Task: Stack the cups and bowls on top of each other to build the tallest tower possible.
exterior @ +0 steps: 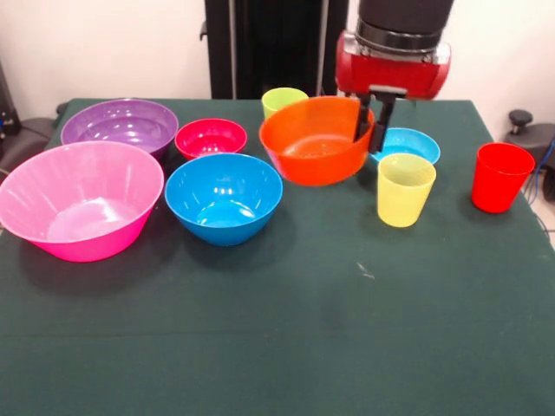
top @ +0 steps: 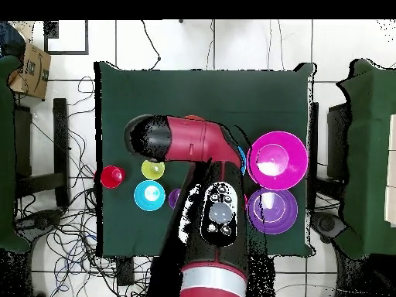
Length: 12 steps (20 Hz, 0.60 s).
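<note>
Bowls and cups lie spread over the green cloth table (exterior: pixel 286 347), none stacked yet, so the tower is not begun. Largest, the very large pink plastic bowl (exterior: pixel 78 208) sits at the left of the front view, with the large purple bowl (exterior: pixel 121 126) behind it at upper left. The medium blue bowl (exterior: pixel 224 198) stands just right of the pink one, near centre. The orange bowl (exterior: pixel 314 143) is raised and tilted above centre: the gripper (exterior: pixel 373 121) has its dark fingers pinched over the bowl's right rim, one inside the wall and one outside, so it is closed on that rim. The small red bowl (exterior: pixel 211 137) sits between purple and orange; the light blue bowl (exterior: pixel 408 145) peeks out right of the gripper. Smaller again are the yellow tumbler (exterior: pixel 405 189), the red tumbler (exterior: pixel 501 177) at far right, and the lime green tumbler (exterior: pixel 284 100) behind the orange bowl. A purple tumbler shows only doubtfully under the arm in the overhead view.

To do this step well, I judge the orange bowl should be carried level and centred over the medium blue bowl, lowered until it seats, then let go. A rim hold lets it hang askew, so move slowly.
</note>
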Each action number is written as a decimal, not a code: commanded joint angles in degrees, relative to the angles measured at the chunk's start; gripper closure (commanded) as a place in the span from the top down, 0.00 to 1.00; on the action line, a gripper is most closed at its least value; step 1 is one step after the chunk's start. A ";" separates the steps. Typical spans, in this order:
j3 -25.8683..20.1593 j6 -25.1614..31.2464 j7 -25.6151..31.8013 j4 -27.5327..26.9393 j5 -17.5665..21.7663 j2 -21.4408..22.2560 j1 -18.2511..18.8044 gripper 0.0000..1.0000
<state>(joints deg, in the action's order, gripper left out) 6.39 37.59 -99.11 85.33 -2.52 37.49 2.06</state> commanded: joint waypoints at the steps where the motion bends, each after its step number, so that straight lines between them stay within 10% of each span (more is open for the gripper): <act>1: -2.12 0.75 0.13 8.21 4.53 1.39 2.90 0.00; 12: -5.25 -8.04 2.24 14.19 7.16 0.68 8.70 0.00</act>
<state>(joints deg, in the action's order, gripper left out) 6.46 34.36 -99.11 92.97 -0.90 39.63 9.53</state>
